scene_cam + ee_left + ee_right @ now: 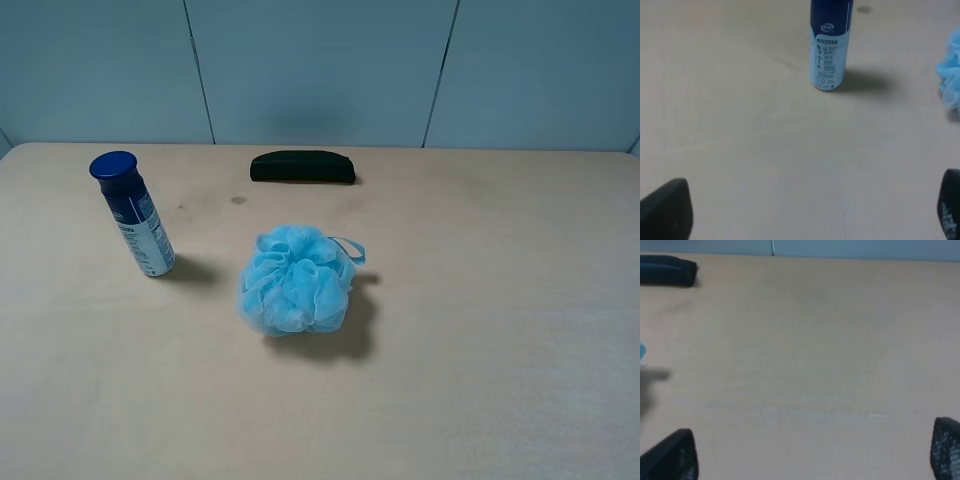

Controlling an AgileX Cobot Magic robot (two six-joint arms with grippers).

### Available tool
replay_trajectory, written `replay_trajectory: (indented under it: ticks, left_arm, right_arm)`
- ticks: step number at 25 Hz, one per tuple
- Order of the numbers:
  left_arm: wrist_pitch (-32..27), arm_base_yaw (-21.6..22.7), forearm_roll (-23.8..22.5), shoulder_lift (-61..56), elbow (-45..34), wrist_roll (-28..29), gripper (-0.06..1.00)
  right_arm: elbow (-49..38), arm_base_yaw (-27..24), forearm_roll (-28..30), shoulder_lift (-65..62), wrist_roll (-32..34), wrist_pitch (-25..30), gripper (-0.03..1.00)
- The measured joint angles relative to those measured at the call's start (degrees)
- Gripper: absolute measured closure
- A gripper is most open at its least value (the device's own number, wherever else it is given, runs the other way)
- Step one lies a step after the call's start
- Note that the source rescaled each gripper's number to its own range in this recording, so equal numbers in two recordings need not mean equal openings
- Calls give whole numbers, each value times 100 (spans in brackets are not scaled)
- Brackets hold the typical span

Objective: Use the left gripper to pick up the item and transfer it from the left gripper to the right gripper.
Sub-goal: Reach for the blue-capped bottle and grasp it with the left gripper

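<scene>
Three things sit on the bench (480, 330) in the high view: the bottle (132, 212) upright at the left, the pouf (297, 280) mid-bench, the case (302, 166) behind. On your left wrist view, the left gripper (807, 212) gapes wide, empty, well short of the bottle. On your right wrist view, the right gripper (807, 455) is equally wide and holds nothing.

Soft even light, short shadows right of bottle (137, 218) and pouf (295, 280), hazy wrist views.
</scene>
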State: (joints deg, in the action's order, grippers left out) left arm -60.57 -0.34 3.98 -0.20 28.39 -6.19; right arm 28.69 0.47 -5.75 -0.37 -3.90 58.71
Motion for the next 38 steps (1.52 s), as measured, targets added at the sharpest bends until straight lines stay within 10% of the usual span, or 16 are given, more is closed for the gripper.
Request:
replay_trajectory:
  ticks: [29,38]
  left_arm:
    - [-12,0,82,0,34,10,-2]
    - [-437,0,82,1562,1319,50,-2]
  right_arm:
    - [0,0,0,0,0,0,-3]
    - [0,0,0,0,0,0,-3]
